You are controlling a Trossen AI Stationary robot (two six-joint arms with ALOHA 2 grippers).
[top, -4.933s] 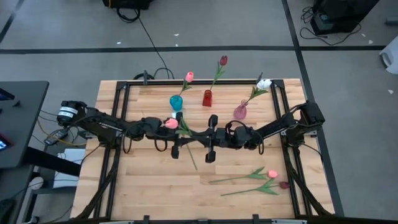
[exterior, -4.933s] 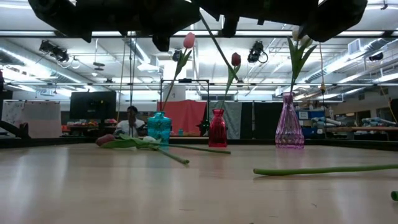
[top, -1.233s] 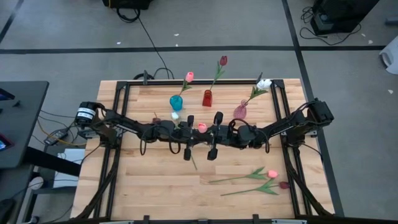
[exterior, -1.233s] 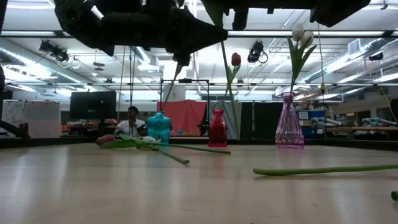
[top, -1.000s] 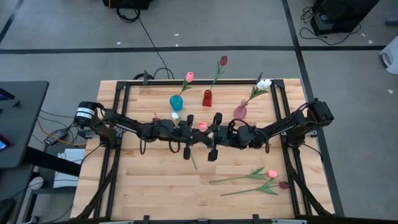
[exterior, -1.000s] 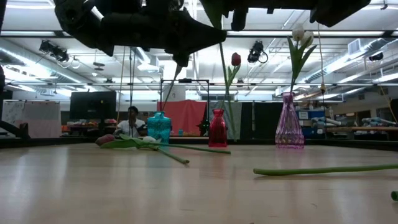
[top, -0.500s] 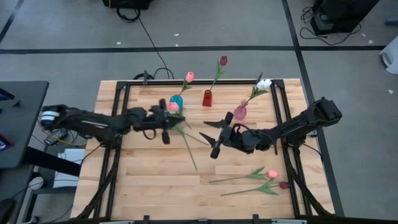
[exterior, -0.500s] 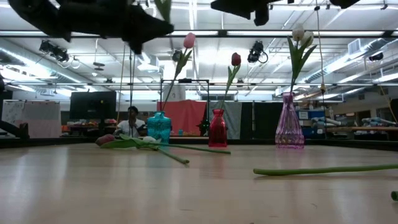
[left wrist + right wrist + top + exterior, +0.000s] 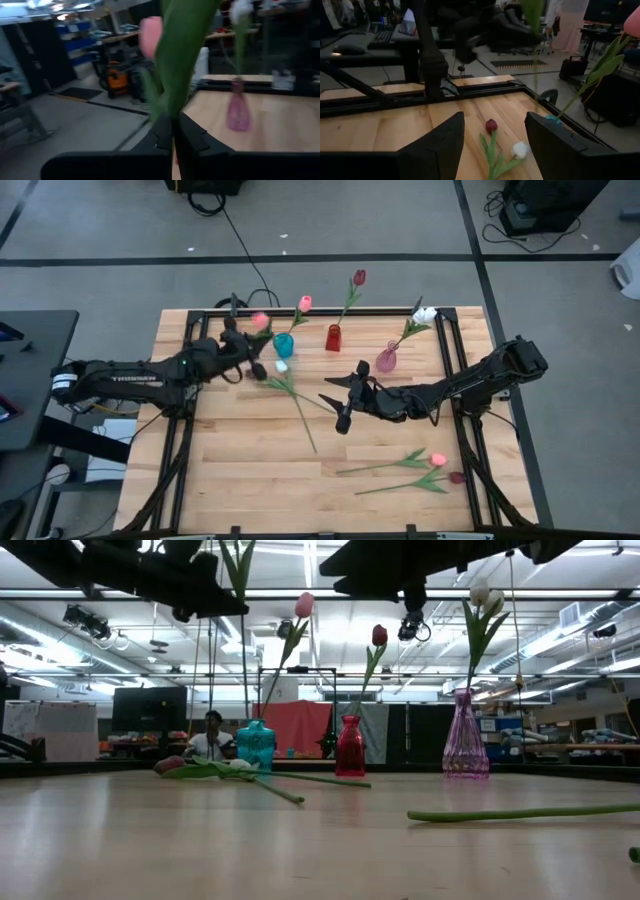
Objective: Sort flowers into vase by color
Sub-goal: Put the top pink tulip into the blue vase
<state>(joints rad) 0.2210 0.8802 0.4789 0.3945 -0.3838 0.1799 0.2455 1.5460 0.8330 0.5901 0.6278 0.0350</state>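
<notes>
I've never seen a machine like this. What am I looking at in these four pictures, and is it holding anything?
This is a robot with two dark arms working at a wooden table. Each arm ends in a two-finger end effector. One picture looks straight down, one looks level across the tabletop, and the other two come from cameras on each wrist.

At the back of the table stand a teal vase, a red vase and a pink vase, the first two holding one tulip each and the pink one holding two. More tulips lie loose, some near the teal vase and some at the front right.

The left end effector is shut on a pink tulip, lifted near the teal vase. The right end effector is open and empty, over the middle of the table.
</notes>
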